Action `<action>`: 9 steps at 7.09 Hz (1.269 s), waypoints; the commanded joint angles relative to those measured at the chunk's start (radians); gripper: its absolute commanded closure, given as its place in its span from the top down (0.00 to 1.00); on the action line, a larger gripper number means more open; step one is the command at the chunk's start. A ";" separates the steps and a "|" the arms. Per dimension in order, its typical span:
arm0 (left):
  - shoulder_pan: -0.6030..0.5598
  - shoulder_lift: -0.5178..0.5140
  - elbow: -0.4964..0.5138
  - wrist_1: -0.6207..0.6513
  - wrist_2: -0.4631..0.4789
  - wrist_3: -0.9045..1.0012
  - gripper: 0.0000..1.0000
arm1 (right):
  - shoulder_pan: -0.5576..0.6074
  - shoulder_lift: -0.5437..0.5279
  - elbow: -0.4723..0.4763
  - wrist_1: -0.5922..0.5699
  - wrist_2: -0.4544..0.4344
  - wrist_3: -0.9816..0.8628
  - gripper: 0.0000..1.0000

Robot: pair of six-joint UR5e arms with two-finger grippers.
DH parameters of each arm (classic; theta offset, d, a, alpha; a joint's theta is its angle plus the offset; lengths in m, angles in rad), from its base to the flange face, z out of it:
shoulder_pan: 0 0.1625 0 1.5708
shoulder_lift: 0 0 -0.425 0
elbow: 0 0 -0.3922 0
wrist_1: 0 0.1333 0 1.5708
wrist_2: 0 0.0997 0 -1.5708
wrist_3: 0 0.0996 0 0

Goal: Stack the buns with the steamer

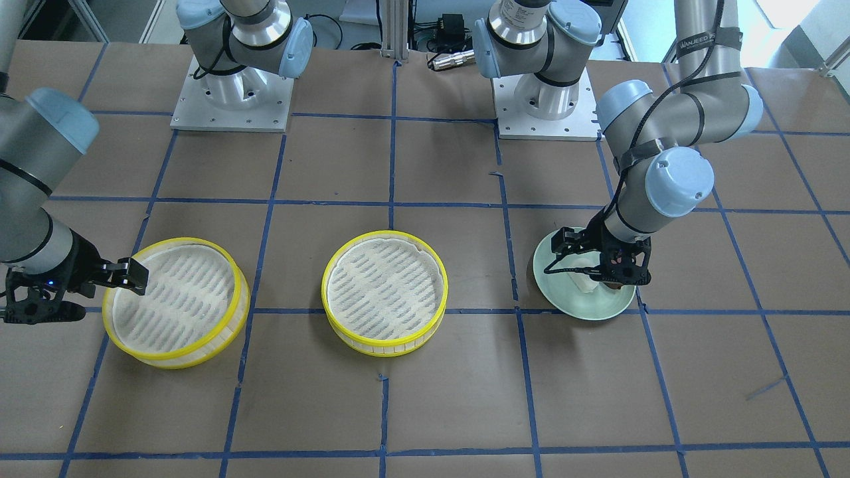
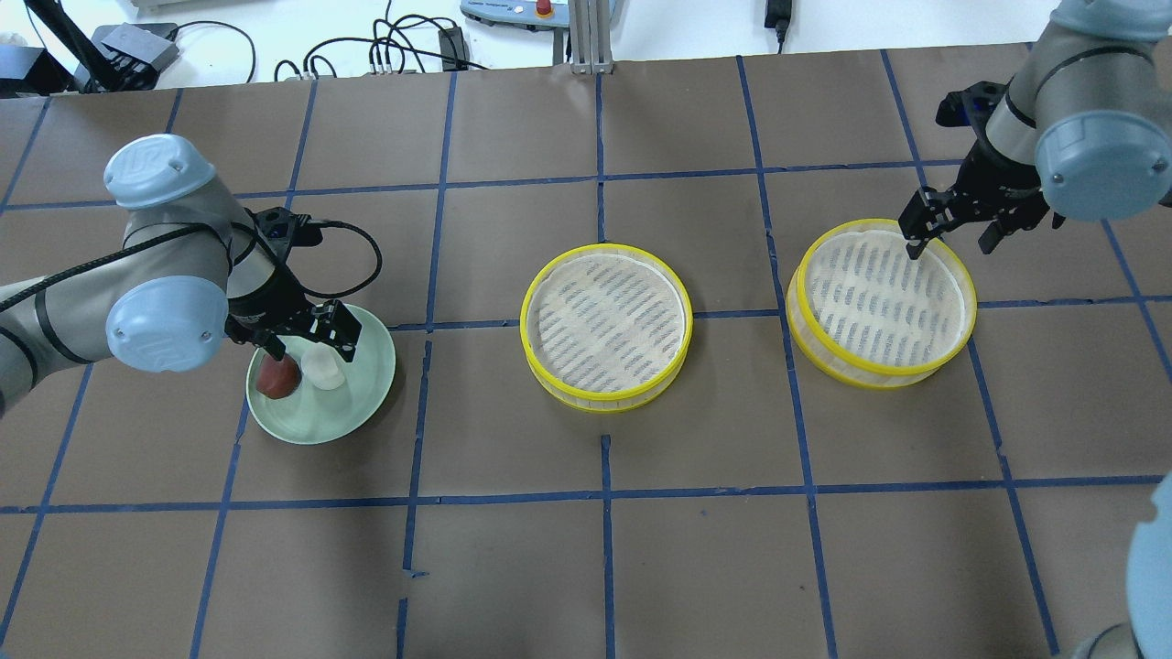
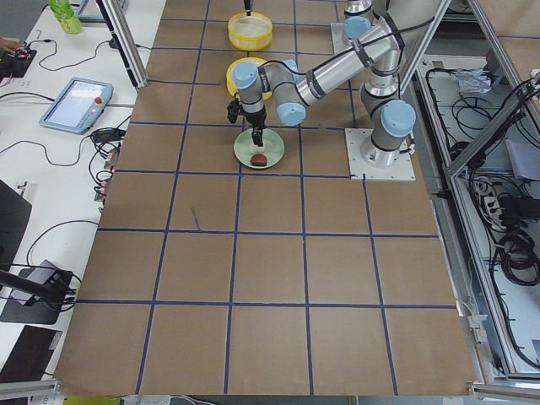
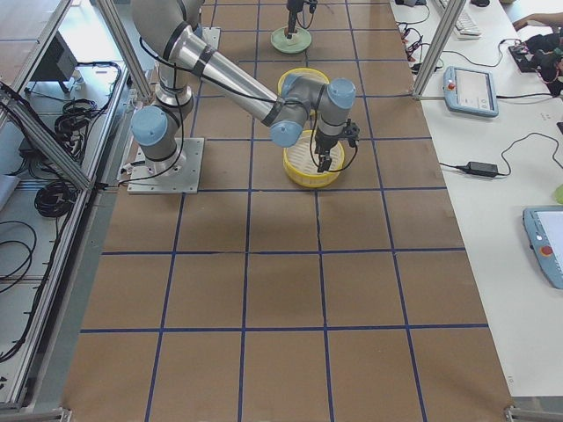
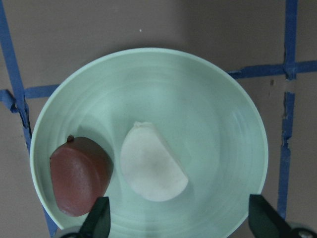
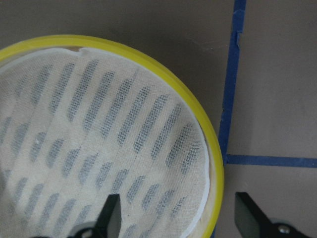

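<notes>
Both buns, the white bun [image 5: 153,168] and the reddish-brown bun [image 5: 79,181], sit side by side on the green plate [image 5: 218,109] beneath the left gripper [image 5: 181,220], spread open and empty. Nothing is loaded or stacked yet; the right gripper [image 6: 179,214], also open, seems to straddle the rim of one steamer tray [image 6: 199,119].

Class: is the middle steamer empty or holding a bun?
Empty. The middle steamer shows only its liner; the white bun and brown bun lie on the green plate.

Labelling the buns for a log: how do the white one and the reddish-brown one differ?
Colour: the white bun is pale, the reddish-brown bun dark. Place: the reddish-brown bun sits at the plate rim, the white bun nearer its middle. Both lie ungripped on the plate.
</notes>
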 commanded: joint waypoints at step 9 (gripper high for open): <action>-0.118 0.130 0.029 0.051 -0.006 -0.167 0.02 | -0.061 -0.066 -0.084 0.198 0.001 -0.087 0.08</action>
